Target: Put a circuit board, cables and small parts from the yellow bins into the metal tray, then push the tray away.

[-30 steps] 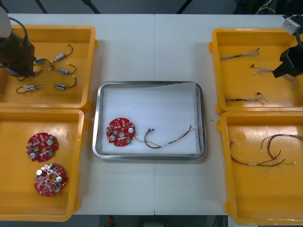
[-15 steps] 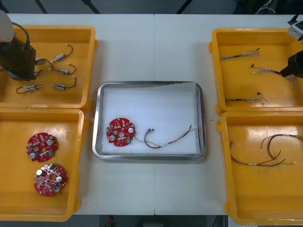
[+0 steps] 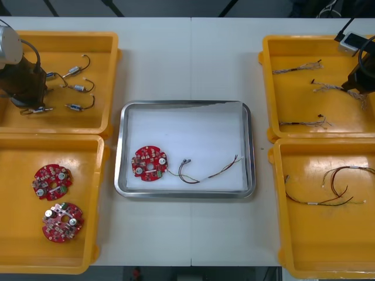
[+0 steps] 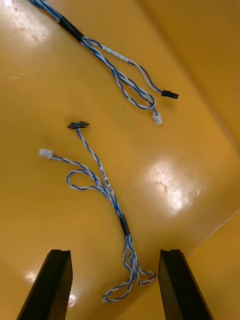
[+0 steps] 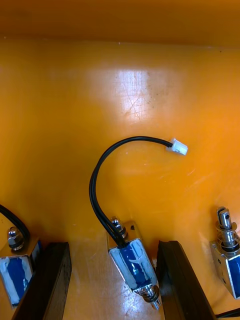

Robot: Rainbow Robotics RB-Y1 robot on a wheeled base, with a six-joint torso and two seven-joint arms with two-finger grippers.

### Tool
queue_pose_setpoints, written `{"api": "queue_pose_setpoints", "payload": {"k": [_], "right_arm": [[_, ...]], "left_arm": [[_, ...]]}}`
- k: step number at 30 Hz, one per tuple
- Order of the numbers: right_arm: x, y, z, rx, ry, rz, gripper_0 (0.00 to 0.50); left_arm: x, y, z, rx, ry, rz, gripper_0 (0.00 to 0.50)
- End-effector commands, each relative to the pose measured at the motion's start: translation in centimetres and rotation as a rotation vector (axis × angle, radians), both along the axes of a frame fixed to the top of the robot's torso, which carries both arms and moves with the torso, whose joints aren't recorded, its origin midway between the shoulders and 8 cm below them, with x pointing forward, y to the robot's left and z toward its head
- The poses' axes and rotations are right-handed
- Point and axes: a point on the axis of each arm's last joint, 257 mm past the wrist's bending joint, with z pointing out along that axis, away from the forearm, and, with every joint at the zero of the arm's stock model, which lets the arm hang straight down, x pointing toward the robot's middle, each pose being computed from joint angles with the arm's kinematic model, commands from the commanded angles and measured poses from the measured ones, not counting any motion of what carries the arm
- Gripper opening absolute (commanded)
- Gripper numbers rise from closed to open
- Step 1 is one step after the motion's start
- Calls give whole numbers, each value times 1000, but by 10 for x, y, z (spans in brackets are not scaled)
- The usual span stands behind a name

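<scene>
Metal tray [image 3: 186, 106] at table centre, white inside. Red circuit board [image 3: 149, 163] flat by left edge, red-yellow cable [image 3: 208, 171] beside it.

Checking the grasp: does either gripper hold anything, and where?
Nothing held: left gripper open astride a small metal part, right gripper open over a blue and white cable.

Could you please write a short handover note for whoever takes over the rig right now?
Left pincer: open, low in the far left bin, fingers astride a small metal part.
Right pincer: open, above a blue and white cable in the far right bin.
Done: a circuit board and a thin cable lie in the tray.
Left: bring over that part and that cable, then push the tray away.
</scene>
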Motion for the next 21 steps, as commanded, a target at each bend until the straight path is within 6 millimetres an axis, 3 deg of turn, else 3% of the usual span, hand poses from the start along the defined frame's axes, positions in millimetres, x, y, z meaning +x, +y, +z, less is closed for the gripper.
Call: {"api": "queue_pose_setpoints", "payload": {"k": [1, 5, 6, 8, 10, 13, 21], "right_arm": [[18, -19, 40, -60, -79, 29, 500], [25, -20, 35, -95, -91, 68, 500], [27, -20, 32, -101, -94, 78, 500], [28, -22, 25, -100, -96, 83, 500], [30, -21, 21, -88, -107, 88, 500], [31, -21, 12, -45, -114, 66, 500], [32, -26, -1, 24, -135, 16, 500]], "left_arm": [[1, -4, -10, -11, -8, 2, 500], [1, -3, -10, -10, -12, -2, 500], [1, -3, -10, -7, -11, -6, 450], [1, -3, -10, -4, -11, -10, 193], [2, -3, -10, 3, -13, -16, 94], [2, -3, -10, 6, -11, -23, 0], [-1, -1, -16, 30, 3, -52, 0]]}}
